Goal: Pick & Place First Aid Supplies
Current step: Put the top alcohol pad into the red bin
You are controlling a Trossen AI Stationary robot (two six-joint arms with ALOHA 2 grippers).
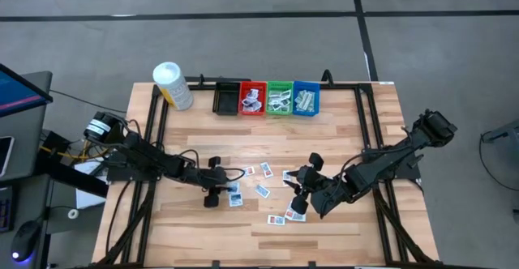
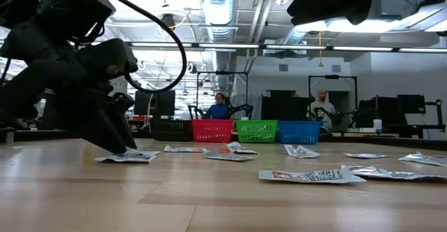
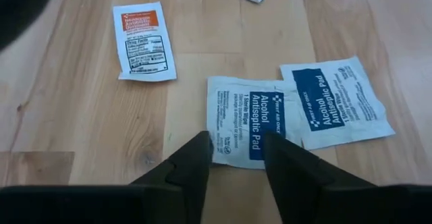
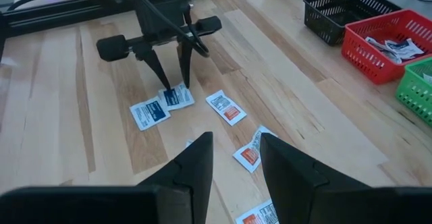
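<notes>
Several small flat white first aid packets lie loose on the wooden table [image 1: 340,139]. My left gripper [image 3: 235,146] is open and low at the table, its fingertips at the near end of a blue-printed alcohol pad packet [image 3: 250,116]. A second alcohol pad [image 3: 334,102] lies beside it, overlapping its edge. An orange-printed packet [image 3: 143,40] lies farther off. My right gripper [image 4: 236,150] hangs open above the table with nothing between its fingers; orange-printed packets [image 4: 248,155] lie below it. My left gripper comes down slanting from the table's left onto the alcohol pad's near end [image 3: 236,158]. One fingertip [image 3: 273,150] stands over the printed face, the other [image 3: 199,150] just off the packet's side edge. The packet lies flat on the table. I cannot tell whether they touch it.
Black [image 1: 225,99], red [image 1: 252,99], green [image 1: 280,99] and blue [image 1: 306,99] bins stand in a row at the far edge, three of them with packets in them. A white bottle with a white cap [image 1: 172,85] stands left of the bins. Cables trail from the left arm.
</notes>
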